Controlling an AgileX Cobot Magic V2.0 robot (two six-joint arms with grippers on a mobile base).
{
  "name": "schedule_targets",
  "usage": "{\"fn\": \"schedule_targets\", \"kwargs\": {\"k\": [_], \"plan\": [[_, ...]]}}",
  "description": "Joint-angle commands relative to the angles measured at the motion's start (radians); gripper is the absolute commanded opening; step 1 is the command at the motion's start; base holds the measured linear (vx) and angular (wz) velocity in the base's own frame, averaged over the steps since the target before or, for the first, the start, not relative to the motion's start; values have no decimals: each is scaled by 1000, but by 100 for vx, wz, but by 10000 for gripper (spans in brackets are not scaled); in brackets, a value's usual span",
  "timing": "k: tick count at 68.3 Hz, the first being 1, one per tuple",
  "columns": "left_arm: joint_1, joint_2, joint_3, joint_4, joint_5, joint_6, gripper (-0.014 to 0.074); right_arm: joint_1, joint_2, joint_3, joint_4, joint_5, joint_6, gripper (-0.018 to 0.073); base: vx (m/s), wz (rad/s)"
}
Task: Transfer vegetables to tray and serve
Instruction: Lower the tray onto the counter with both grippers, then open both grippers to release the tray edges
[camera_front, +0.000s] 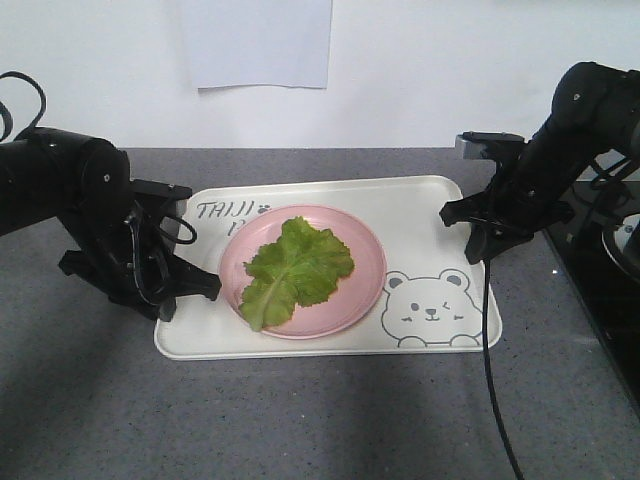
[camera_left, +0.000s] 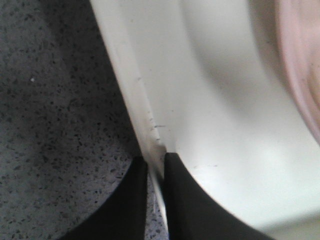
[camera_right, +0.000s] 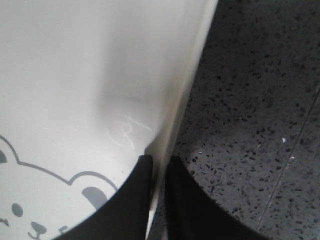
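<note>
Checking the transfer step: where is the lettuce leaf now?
Front view: the lettuce leaf lies on the pink plate, mid-tray, between both grippers.

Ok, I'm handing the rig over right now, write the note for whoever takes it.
Left gripper: shut on the tray's left rim.
Right gripper: shut on its right rim.
Lettuce leaf lies on the pink plate, which sits on the tray; the tray looks to be resting on the grey table.
Done: the lettuce is on the tray, on its plate; both rims gripped.
Left: lift level with both arms and serve.
</note>
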Motion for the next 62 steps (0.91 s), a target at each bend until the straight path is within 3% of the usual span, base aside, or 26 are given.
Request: {"fn": "schedule_targets", "kwargs": {"k": [1,23,40,62], "plan": [[-16,-43,-32,-25,-23,33,-3,13,-61,-28,93,61,-50,64,0,0],[-16,-43,-32,-23,-1,30,43,13,-61,-28,90,61,-38,240,0,0],[-16,-43,-32,-23,10,24,144,13,-61,-28,66,61,-10,381,0,0],[-16,-43,-32,-19,28,24,263,13,-61,-25,61,61,21,400,0,0]]}}
